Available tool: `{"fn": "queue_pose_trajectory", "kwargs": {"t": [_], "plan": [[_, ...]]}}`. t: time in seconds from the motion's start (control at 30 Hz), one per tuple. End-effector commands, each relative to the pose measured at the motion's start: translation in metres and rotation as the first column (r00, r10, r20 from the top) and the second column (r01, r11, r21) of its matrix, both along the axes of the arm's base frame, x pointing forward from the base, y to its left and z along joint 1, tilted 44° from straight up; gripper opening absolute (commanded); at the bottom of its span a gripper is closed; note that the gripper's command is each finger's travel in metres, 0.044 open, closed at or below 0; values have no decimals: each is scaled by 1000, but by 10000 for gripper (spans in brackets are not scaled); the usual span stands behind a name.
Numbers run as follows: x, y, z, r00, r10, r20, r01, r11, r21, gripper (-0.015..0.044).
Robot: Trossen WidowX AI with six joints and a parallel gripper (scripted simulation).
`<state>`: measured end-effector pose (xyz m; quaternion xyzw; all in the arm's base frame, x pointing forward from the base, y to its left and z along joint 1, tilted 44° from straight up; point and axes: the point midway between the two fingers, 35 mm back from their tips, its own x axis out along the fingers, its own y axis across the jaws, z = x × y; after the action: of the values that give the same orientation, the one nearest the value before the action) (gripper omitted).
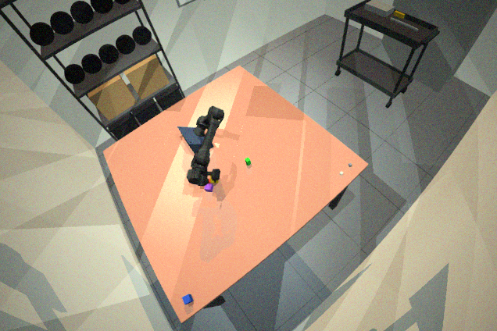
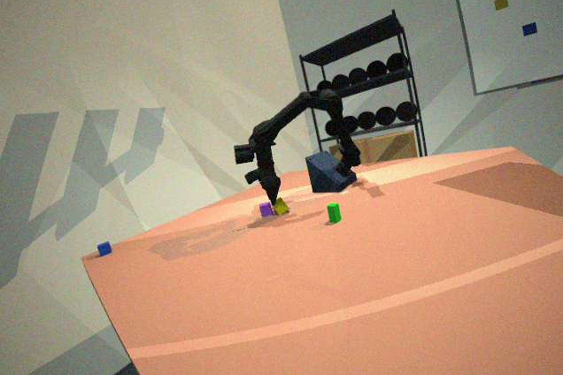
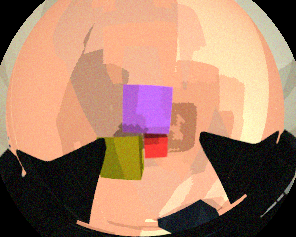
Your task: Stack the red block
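The jaws stand wide apart with nothing between them; in the wrist view the two dark fingers frame a tight cluster of three blocks below. The gripper points straight down, hanging just over that cluster.

The red block sits on the table, wedged into the corner where the purple block and the yellow block meet. It looks to be touching both, or very nearly. Only part of it shows in the wrist view, and from the exterior view it is hidden behind its neighbours. The yellow block appears tilted in the exterior view, one edge lifted.

The red block reads as a small, rigid cube with flat faces, probably light and not fragile, so a firm pinch on two opposite sides should hold it. The trouble is access: two of its sides are crowded by the neighbours. The freest faces seem to be those turned away from the purple and yellow blocks, so a finger would likely have to slip into a narrow gap or nudge a neighbour aside.

The green tower stands upright, well apart from the cluster. On the other side of the cluster, a blue block sits near the table's far corner.
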<state>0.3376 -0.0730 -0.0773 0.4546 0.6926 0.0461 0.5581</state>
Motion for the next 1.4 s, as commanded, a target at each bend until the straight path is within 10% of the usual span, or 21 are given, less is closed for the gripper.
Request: {"fn": "queue_pose_trajectory", "kwargs": {"t": [0.0,1.37], "plan": [[3,-17,15,1000,5,7,-5,1000,-8,440],[-10,13,-4,997,54,-52,-53,999,14,440]]}}
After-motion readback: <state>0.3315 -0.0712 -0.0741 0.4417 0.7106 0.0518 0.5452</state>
